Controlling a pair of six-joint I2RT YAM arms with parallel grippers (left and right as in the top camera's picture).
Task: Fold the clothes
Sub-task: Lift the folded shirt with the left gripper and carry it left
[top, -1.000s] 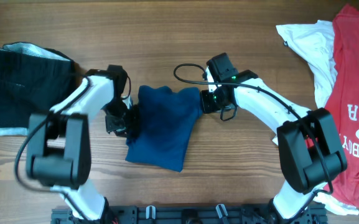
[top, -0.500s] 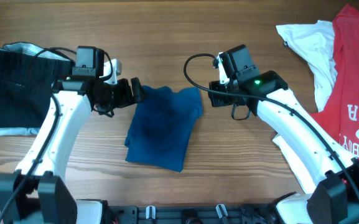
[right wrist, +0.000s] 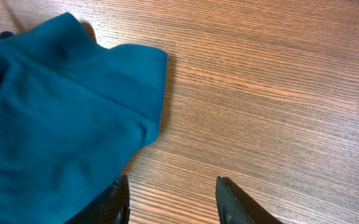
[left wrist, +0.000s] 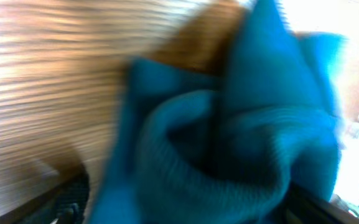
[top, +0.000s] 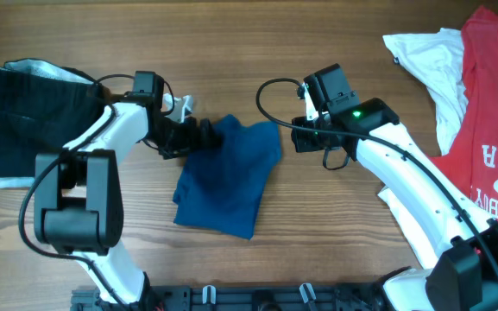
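A dark blue garment (top: 227, 177) lies folded into a rough rectangle at the table's middle. My left gripper (top: 205, 134) is at its upper left corner, where the cloth bunches up. The left wrist view is blurred; blue cloth (left wrist: 229, 137) fills it, and the dark fingers (left wrist: 70, 199) stand far apart at the bottom corners with a fold between them, so the gripper (left wrist: 191, 208) is open. My right gripper (top: 300, 138) hovers just right of the garment's upper right corner. It (right wrist: 173, 202) is open over bare wood, its left finger beside the blue cloth's edge (right wrist: 61, 124).
A black garment (top: 24, 112) lies on a pale one at the far left. A white shirt (top: 430, 60) and a red shirt (top: 490, 147) lie spread at the right edge. Bare wood shows along the back and between the blue garment and the shirts.
My left gripper let go of the garment's left edge, opened, swung out to the upper left and came back to the upper left corner. My right gripper rose beside the cloth.
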